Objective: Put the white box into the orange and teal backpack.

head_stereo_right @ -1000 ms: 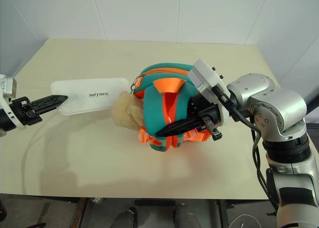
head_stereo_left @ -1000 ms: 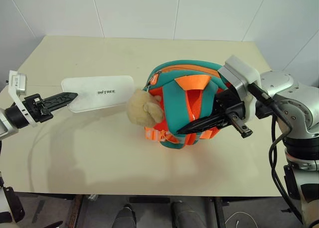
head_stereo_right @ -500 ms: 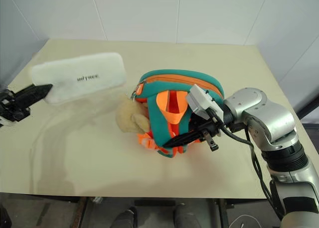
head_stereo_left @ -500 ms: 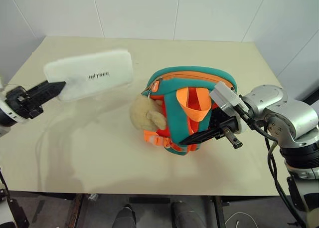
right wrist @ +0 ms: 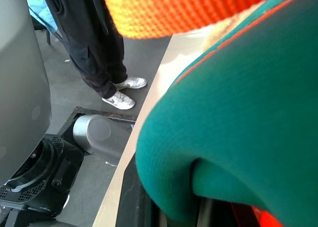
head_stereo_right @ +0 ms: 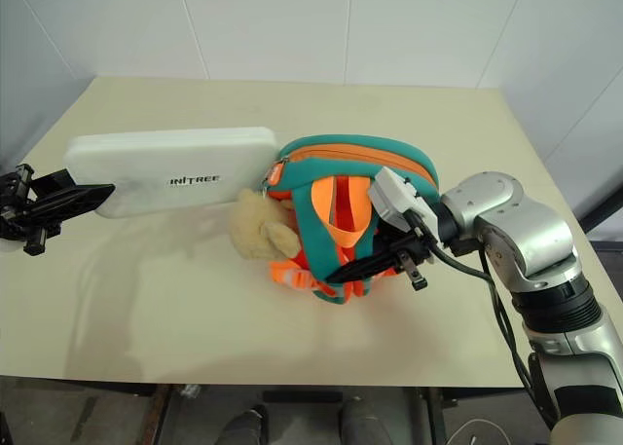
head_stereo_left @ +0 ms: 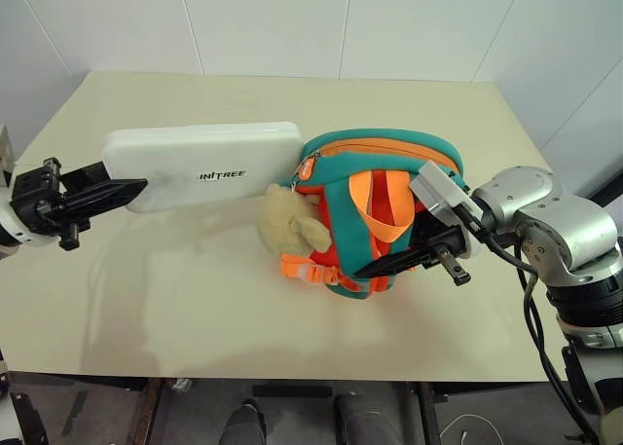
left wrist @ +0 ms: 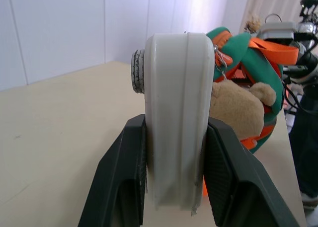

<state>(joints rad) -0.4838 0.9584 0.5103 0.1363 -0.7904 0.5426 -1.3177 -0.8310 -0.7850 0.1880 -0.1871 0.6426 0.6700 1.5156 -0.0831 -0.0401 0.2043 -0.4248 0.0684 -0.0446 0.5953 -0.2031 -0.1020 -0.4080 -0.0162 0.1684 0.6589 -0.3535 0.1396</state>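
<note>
Two grippers I see busy | left gripper (left wrist: 174,187) clamps smooth rounded white box (head_stereo_left: 204,165), aloft beside orange and teal backpack (head_stereo_left: 375,197), far end touching it | right gripper (head_stereo_left: 375,266) pinched shut on backpack's soft teal fabric | plush head (head_stereo_left: 289,223) below box

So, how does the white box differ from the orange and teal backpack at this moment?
The white box is flat, long and rigid; the orange and teal backpack is rounded, soft fabric. The box is held off the table by the left gripper, while the backpack rests on it, the right gripper shut on its fabric. Both are gripped.
</note>
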